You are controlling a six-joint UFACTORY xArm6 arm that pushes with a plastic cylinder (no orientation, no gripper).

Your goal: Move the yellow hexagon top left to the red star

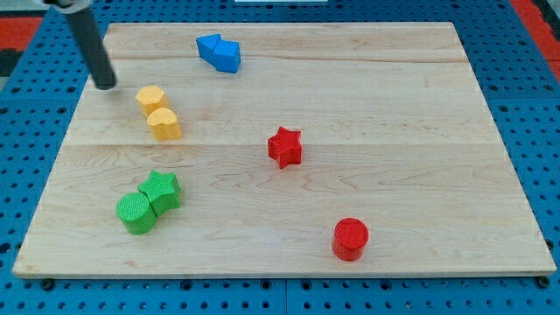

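Observation:
The yellow hexagon (150, 99) lies at the board's upper left, touching a second yellow block (164, 124) just below it. The red star (284, 146) sits near the board's middle, well to the right of both. My tip (105, 84) is on the board at the upper left, a short way left of and slightly above the yellow hexagon, not touching it.
Two blue blocks (219, 52) touch each other near the top edge. A green star (162, 190) and a green cylinder (136, 213) touch at the lower left. A red cylinder (350, 238) stands at the lower right. The wooden board (394, 105) lies on a blue pegboard.

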